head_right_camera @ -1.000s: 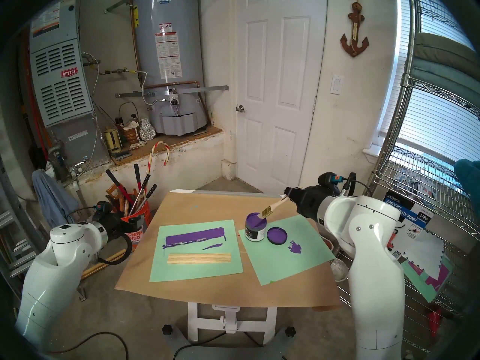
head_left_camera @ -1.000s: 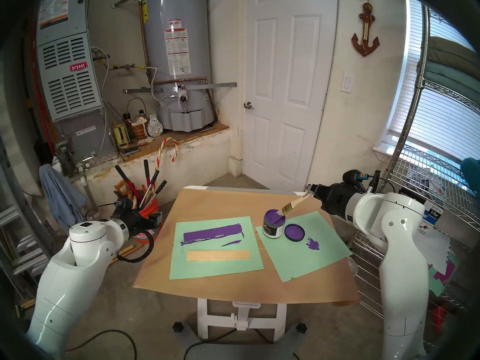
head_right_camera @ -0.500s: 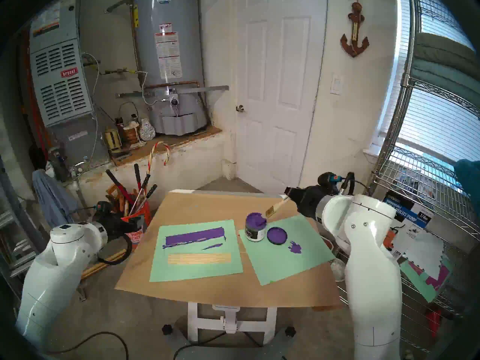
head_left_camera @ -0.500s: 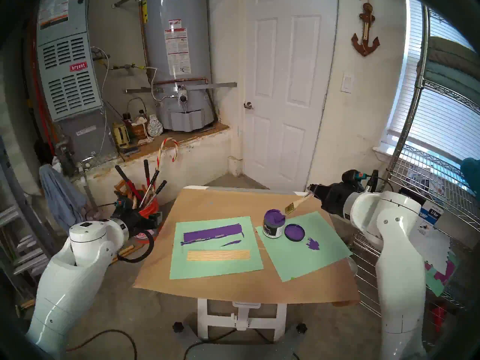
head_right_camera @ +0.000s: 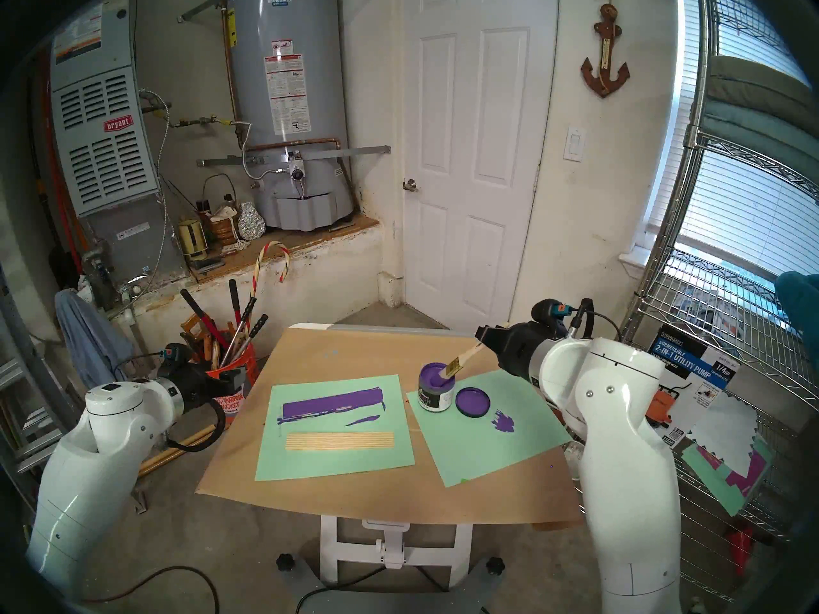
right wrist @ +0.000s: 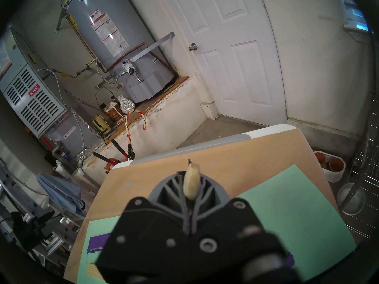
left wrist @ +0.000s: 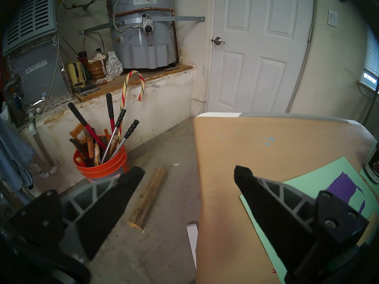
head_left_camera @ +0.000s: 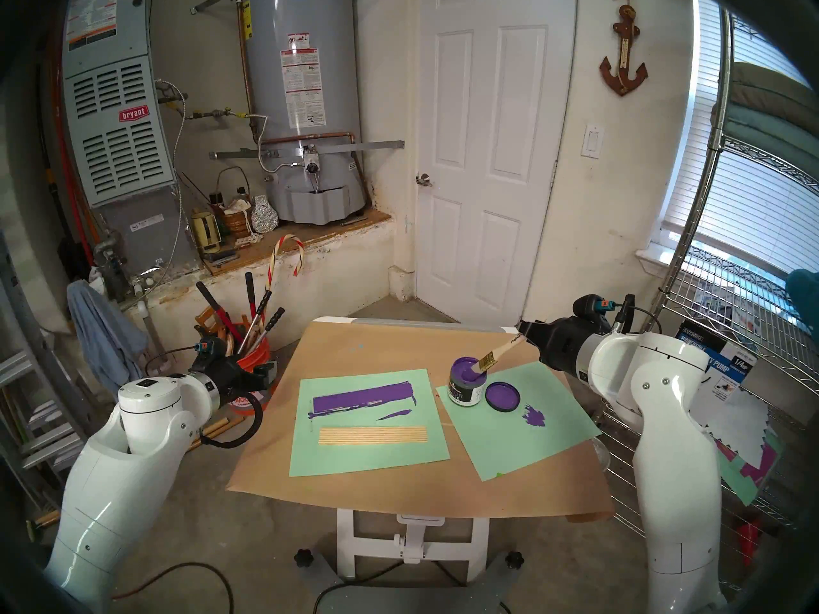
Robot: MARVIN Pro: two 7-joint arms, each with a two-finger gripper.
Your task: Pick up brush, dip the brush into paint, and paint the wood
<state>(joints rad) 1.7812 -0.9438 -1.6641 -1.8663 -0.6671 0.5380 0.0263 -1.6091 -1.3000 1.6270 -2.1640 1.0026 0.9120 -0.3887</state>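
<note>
With the right tool (head_left_camera: 526, 334) clamped on the brush (head_left_camera: 498, 352) dipped in the paint (head_left_camera: 467, 374) and the left tool (left wrist: 187, 176) apart, sideways drag toward 9 o'clock risks tipping the jar.

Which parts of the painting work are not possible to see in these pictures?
- Brush bristles: head views, sunk in the paint jar.
- Jar and bristles: right wrist view, hidden behind the right gripper.
- Wood: right wrist view, mostly covered by that gripper.
- Jar label: left wrist view, cut off at the edge.

The furnace (head_left_camera: 116, 125) carried a red "bryant" badge. The box (head_right_camera: 691, 365) on the wire shelf read "SUBMERSIBLE 2-IN-1 UTILITY PUMP" and "1/4 HP".
</note>
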